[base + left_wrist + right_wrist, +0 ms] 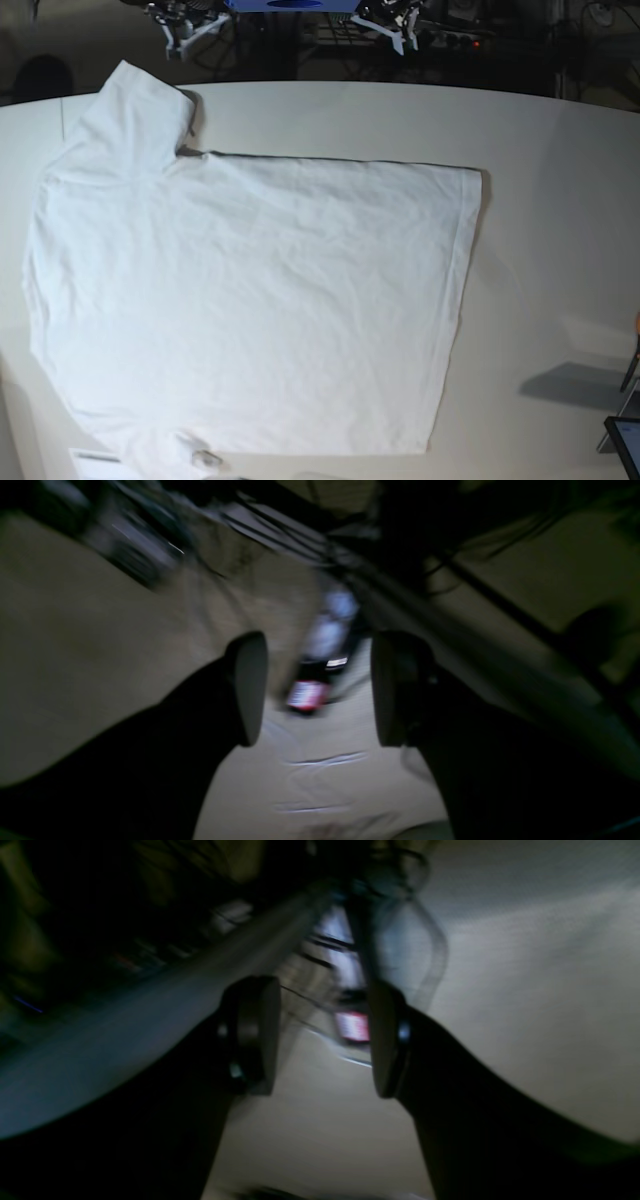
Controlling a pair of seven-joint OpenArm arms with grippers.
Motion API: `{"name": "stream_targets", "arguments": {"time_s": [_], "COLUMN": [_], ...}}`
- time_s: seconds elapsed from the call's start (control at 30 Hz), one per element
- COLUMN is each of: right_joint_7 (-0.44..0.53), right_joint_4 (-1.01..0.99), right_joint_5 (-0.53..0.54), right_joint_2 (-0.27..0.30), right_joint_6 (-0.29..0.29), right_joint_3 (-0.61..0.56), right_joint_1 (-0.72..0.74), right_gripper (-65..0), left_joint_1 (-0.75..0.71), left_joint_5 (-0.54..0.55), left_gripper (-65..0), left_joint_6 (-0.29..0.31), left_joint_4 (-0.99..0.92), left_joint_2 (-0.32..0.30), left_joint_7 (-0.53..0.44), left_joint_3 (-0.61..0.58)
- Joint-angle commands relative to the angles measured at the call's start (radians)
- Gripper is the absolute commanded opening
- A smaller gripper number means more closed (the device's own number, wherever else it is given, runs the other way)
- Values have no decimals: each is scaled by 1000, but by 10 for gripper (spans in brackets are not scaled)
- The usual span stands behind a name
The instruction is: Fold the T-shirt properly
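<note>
- T-shirt [250, 300] spread flat on the white table [560, 200], covering its left and middle in the base view; one sleeve [130, 110] pointing to the far left corner, straight hem [455, 310] toward the right.
- Fabric lightly wrinkled, nothing resting on it.
- Left gripper [317, 690] spread wide, nothing between the pads, pale surface with faint creases below; view badly blurred.
- Right gripper [322, 1037] likewise parted and empty, also blurred.
- Both wrist views dark.

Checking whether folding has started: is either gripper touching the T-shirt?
Apart. The base view shows left gripper and right gripper raised behind the table, clear of the T-shirt.
</note>
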State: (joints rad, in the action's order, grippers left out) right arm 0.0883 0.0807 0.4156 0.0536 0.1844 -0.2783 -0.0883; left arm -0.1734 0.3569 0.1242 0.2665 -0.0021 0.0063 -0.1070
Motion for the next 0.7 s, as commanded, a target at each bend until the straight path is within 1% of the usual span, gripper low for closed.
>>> {"name": "stream_targets", "arguments": {"time_s": [0.0,0.03,0.07,0.1,0.13,0.2,0.27,0.3,0.33,0.37,0.43,0.47,0.5,0.53,0.6,0.67], "right_joint_7": [6,8,9,9,11,11,12,12,12,12,12,12,12,12,9,9], "right_joint_4": [0,1,1,1,4,44,130,182,250,310,448,511,577,623,716,804], "right_joint_5": [-42,-86,-111,-122,-125,-125,-125,-125,-125,-126,-126,-126,-126,-126,-126,-128], "right_joint_2": [-4,-5,-5,-5,-5,1,5,15,24,27,33,35,35,35,35,35], "right_joint_6": [-50,-130,-190,-234,-260,-247,-207,-193,-179,-165,-138,-132,-130,-130,-122,-118], "right_joint_3": [-45,-86,-117,-134,-151,-154,-111,-80,-43,-26,7,20,35,52,98,133], "right_joint_1": [2,2,2,0,-1,-14,-69,-100,-143,-181,-268,-308,-351,-385,-459,-531], "right_gripper": [-374,-374,-374,-371,-370,-371,-373,-373,-383,-406,-512,-582,-650,-650,-630,-650], "left_joint_1": [-5,-4,-5,-8,-10,-18,-39,-54,-88,-117,-174,-199,-223,-242,-280,-325], "left_joint_5": [-60,-108,-132,-143,-146,-146,-146,-146,-146,-146,-146,-146,-146,-152,-154,-155], "left_gripper": [-324,-324,-324,-324,-324,-324,-329,-348,-388,-440,-603,-650,-650,-650,-650,-650], "left_joint_6": [-2,-16,-37,-64,-88,-108,-110,-110,-110,-110,-110,-110,-110,-108,-108,-108], "left_joint_4": [1,1,1,1,1,4,35,57,87,119,182,202,219,231,256,288], "left_joint_2": [-2,-2,-2,-2,-3,-5,-23,-28,-29,-34,-49,-49,-51,-59,-74,-86], "left_joint_7": [1,2,2,2,-1,-6,-27,-56,-101,-141,-214,-242,-269,-291,-335,-389], "left_joint_3": [-56,-95,-101,-96,-96,-96,-90,-84,-73,-63,-38,-26,-12,-1,-4,-4]}}
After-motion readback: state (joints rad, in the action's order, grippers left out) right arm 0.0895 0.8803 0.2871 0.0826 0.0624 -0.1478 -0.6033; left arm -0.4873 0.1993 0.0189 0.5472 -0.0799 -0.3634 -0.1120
